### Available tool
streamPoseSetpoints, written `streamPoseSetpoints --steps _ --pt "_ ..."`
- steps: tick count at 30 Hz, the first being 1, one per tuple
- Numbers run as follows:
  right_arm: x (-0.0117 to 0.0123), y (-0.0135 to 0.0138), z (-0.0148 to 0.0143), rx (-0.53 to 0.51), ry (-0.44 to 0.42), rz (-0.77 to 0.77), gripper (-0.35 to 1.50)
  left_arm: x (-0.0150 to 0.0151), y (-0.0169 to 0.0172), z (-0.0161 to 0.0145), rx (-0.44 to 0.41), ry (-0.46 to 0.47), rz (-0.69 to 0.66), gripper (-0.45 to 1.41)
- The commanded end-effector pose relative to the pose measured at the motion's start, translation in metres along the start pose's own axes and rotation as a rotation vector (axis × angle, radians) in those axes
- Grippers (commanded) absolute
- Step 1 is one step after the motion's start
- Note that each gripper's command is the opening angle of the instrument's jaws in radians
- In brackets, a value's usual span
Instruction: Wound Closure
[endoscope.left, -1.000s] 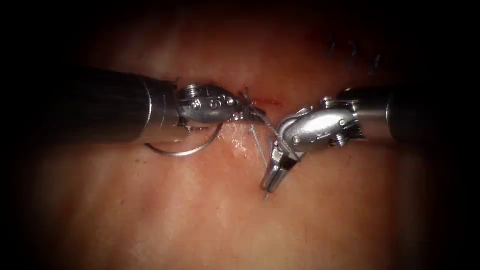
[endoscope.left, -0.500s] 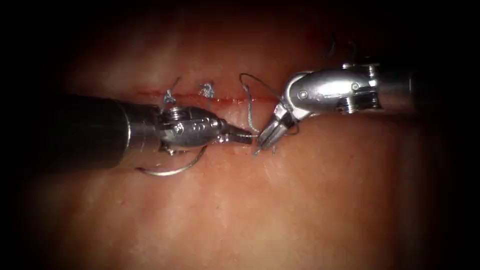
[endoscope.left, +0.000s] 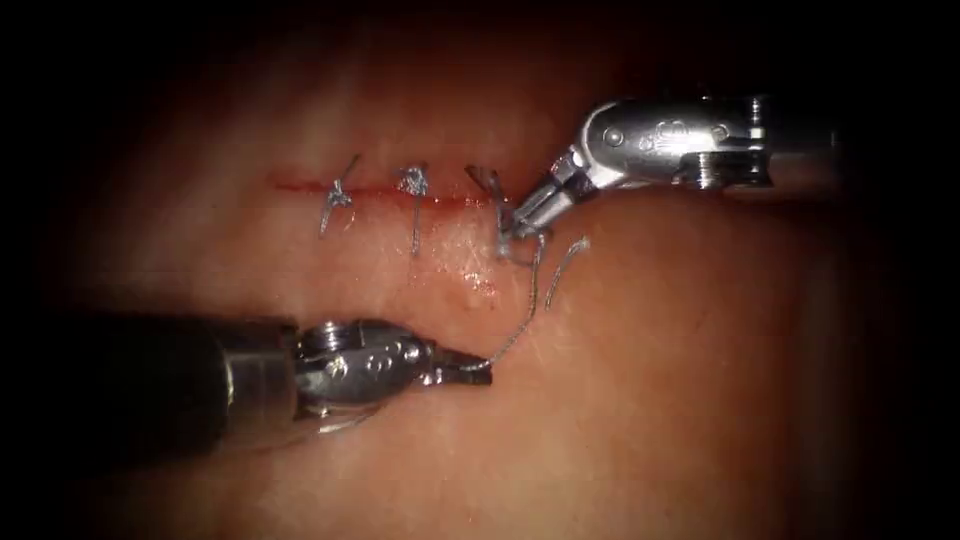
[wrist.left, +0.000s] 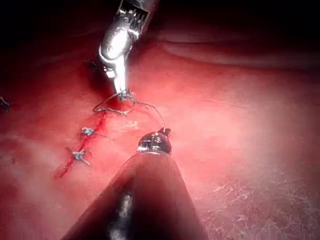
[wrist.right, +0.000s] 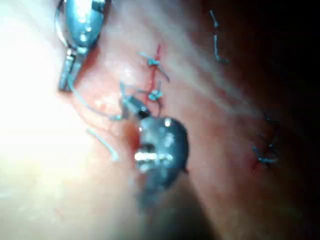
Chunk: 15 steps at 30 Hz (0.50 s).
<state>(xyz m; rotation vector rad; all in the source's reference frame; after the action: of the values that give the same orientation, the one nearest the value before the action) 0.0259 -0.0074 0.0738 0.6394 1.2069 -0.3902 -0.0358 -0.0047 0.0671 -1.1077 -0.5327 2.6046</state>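
Both tools grip thread (endoscope.left: 520, 325): left tool (endoscope.left: 478, 372) clamped on its near end, right tool (endoscope.left: 510, 228) pinching it at the cut (endoscope.left: 380, 190). Strand runs near-left to far-right. Needle (endoscope.left: 345, 422) probably tucked under the left tool, off the tissue (endoscope.left: 650, 400).

Faint engraved marks sit on the metal wrist housing of the left arm's tool (endoscope.left: 478, 367) in the endoscope view; they look like small rounded characters, perhaps digits, but they cannot be read. Similar stamped marks sit on the housing of the right arm's tool (endoscope.left: 522, 217), also too small to make out. No other text, label, brand or number can be read.
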Motion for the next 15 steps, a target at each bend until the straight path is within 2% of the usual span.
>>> streamPoseSetpoints --steps 1,6,11,15 --pt "-0.0005 0.0014 0.0000 -0.025 -0.006 -0.002 -0.35 -0.0001 0.0004 0.0005 -0.002 0.001 0.007 -0.45" --pt "-0.0018 0.0030 -0.0008 -0.105 -0.039 0.012 -0.35 -0.0004 0.0035 -0.0008 -0.010 0.002 0.010 -0.45" --pt "-0.0033 0.0057 -0.0019 -0.227 -0.106 -0.006 -0.35 -0.0005 0.0055 -0.0003 -0.006 -0.003 0.018 -0.45" --pt "-0.0037 0.0067 -0.0021 -0.258 -0.121 -0.007 -0.35 -0.0012 0.0068 -0.0001 -0.008 -0.004 0.017 -0.45"
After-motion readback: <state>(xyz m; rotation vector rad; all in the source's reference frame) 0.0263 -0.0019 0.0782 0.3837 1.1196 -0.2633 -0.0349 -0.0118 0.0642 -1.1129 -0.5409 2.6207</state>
